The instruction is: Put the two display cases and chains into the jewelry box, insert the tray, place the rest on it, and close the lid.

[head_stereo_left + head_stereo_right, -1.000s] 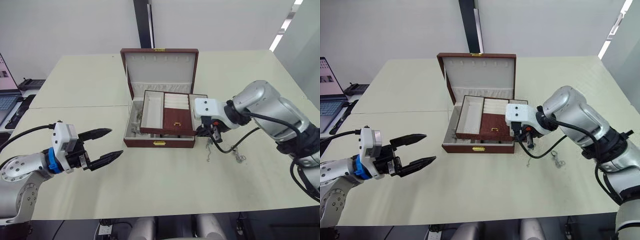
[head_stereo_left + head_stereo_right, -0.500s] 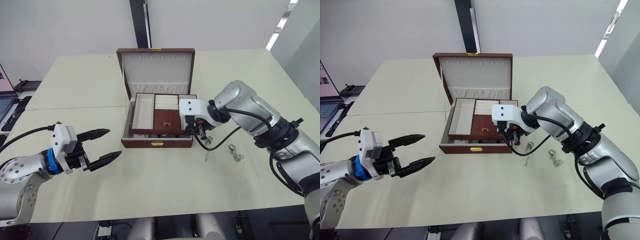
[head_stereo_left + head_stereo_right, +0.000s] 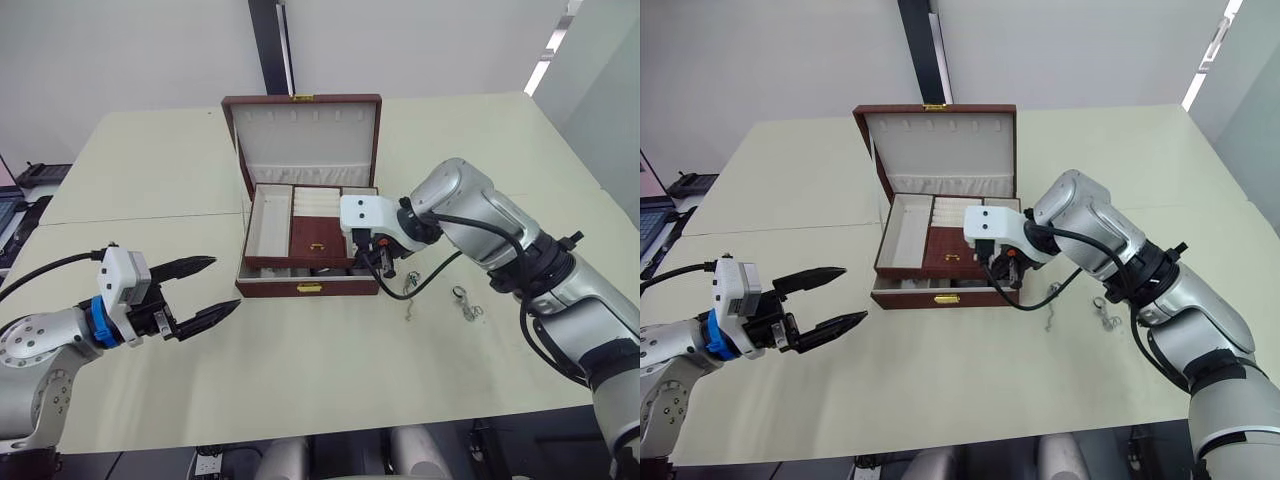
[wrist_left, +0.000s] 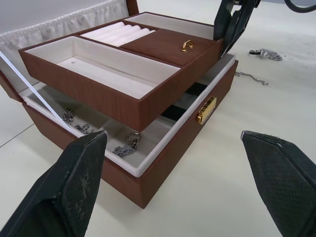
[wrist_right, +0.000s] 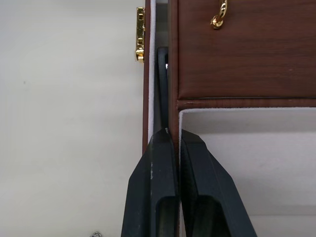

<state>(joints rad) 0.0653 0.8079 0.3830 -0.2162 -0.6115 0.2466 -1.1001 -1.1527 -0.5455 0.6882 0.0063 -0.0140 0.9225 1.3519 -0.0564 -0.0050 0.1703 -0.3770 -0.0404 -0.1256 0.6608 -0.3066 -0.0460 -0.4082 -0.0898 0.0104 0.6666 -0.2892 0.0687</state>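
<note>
Above the open jewelry box (image 3: 300, 280), the tray (image 3: 300, 225) is held tilted, its front wall pinched by the right gripper (image 5: 170, 143). The left gripper (image 3: 205, 290) is held apart over the worktop (image 3: 300, 370), jaws spread. Two silvery chains (image 3: 438, 297) lie beside the box.

Jewelry box (image 3: 308, 287) at the middle of the table (image 3: 300, 370), lid (image 3: 302, 135) standing open behind. Tray (image 4: 123, 69) above the box, tilted, not seated, its right front wall pinched by the right gripper (image 5: 173, 143). Chains (image 4: 121, 148) in the box below, at the left front. Probably two display cases (image 4: 180, 101) under the tray. Two small pieces (image 3: 440, 295) on the table right of the box. Left gripper (image 3: 205, 290) well left, apart.
</note>
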